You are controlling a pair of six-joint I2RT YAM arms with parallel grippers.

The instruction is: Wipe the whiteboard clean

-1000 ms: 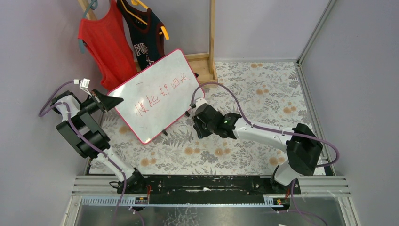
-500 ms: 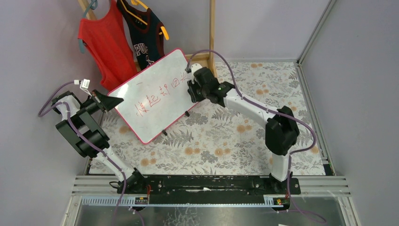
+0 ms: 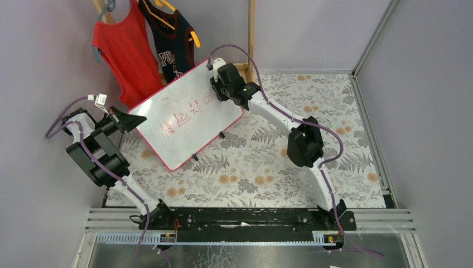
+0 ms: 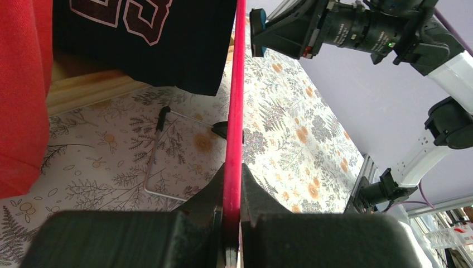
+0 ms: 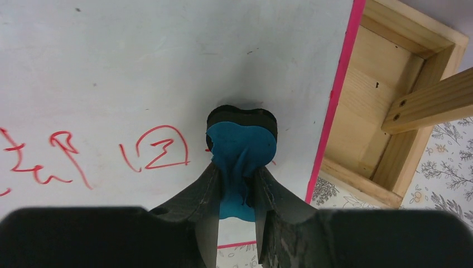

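- Writing in red marker (image 3: 188, 115) runs in one row across the whiteboard (image 3: 184, 139). The strokes look like handwritten characters, one of them boxed or circled (image 5: 157, 154), but I cannot read them.
- White letters on the black jersey (image 3: 173, 42) start with "PU"; the rest is lost in the folds. The left wrist view shows large outlined numerals on it (image 4: 145, 39), cut off at the top.
- The whiteboard is large and white with rounded corners and a thin pink-red frame. It stands tilted at the far left of the floral tabletop (image 3: 268, 167), just in front of the jersey and a red top (image 3: 125, 50).
- A wire stand (image 4: 162, 162) props it from behind.
- The left claw (image 3: 135, 119) is clamped narrow on the board's pink edge (image 4: 237, 84).
- The right claw (image 5: 237, 173) grips a blue eraser (image 5: 241, 139) with a black base, held just off the board near its far right edge.
- Beside that edge sits the shallow boxed base of a wooden rack (image 5: 379, 128).
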